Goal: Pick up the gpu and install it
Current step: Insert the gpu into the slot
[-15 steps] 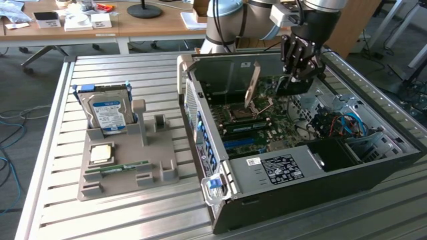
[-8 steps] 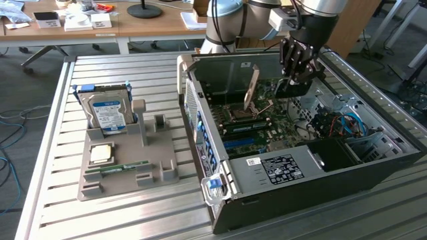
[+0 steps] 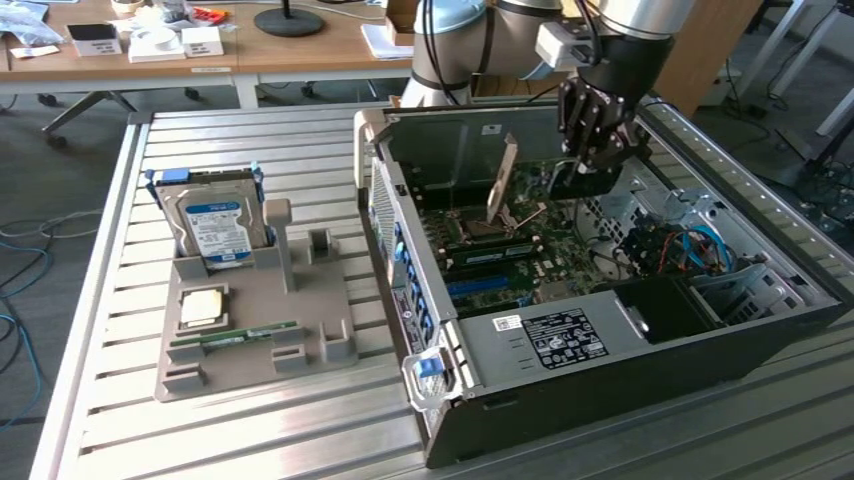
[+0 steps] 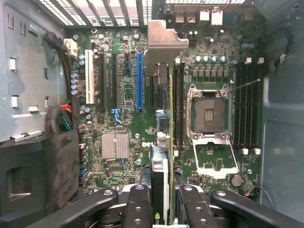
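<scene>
Nearest in the exterior view, an open computer case lies on its side on the slatted metal table. On the exterior view's left, a grey tray holds a hard drive standing upright and a memory stick lying flat. Deeper inside the case, the jaws are clamped on the gpu, holding it on edge over the motherboard. In the wrist view it runs between 1 blue slot and the processor socket, silver bracket farthest from the jaws. A wooden table stands beyond.
</scene>
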`<state>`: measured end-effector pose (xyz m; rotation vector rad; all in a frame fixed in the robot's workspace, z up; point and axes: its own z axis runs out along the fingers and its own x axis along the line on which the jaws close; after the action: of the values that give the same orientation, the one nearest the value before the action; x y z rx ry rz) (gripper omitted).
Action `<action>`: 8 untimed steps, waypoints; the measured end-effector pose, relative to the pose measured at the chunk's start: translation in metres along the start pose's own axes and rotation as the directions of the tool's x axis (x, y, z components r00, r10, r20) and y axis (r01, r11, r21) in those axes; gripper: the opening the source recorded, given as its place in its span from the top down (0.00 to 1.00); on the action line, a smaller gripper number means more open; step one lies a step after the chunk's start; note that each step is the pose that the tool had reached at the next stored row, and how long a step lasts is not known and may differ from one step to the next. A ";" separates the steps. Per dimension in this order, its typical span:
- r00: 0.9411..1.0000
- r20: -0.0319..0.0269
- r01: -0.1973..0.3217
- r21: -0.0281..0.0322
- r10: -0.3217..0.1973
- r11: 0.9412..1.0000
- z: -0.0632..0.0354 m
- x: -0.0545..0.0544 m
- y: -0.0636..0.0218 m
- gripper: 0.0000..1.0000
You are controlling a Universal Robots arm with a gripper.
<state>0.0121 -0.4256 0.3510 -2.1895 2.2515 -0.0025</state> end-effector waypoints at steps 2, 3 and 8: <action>1.000 0.000 0.000 0.000 0.000 1.000 0.0008 0.000 0.0000 0.73; 1.000 0.000 0.000 0.000 0.000 1.000 0.0015 0.000 0.0000 0.73; 1.000 0.000 0.000 0.001 0.000 1.000 0.0074 0.000 0.0004 0.73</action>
<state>0.0117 -0.4256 0.3436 -2.1887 2.2510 -0.0040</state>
